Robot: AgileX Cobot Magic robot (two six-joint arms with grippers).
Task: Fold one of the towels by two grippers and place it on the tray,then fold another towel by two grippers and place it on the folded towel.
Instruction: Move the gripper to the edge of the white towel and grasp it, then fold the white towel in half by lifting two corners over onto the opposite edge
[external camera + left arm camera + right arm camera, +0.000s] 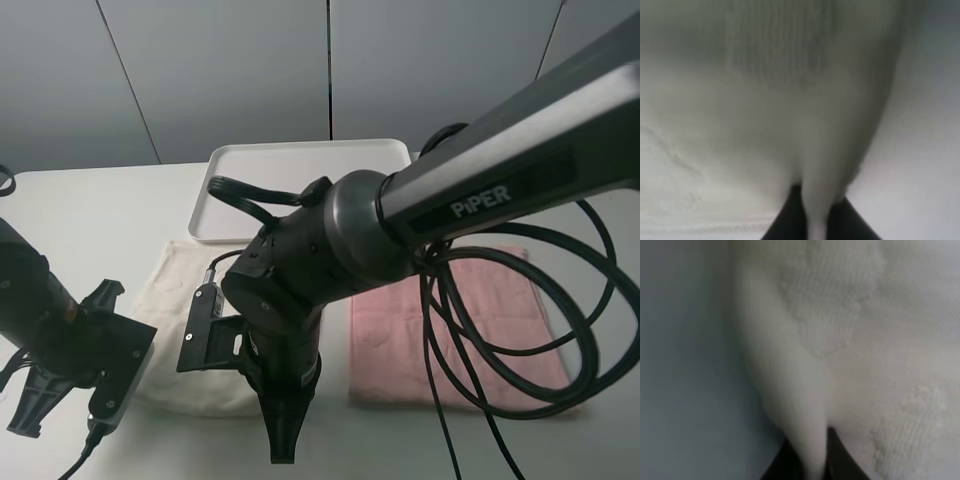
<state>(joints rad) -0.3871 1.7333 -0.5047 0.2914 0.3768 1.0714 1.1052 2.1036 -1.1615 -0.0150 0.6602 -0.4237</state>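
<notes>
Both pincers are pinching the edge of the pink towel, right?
No. Both are pinching the edge of the cream towel, not the pink one. The wrist views show cream cloth clamped in the left pincer and right pincer; the pink towel lies flat alongside.

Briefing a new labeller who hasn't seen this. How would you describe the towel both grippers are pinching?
Find the white tray at the back. In front of it, towards the left, lies the cream towel, pinched by the left gripper and right gripper. The neighbouring pink towel is ungripped.
</notes>
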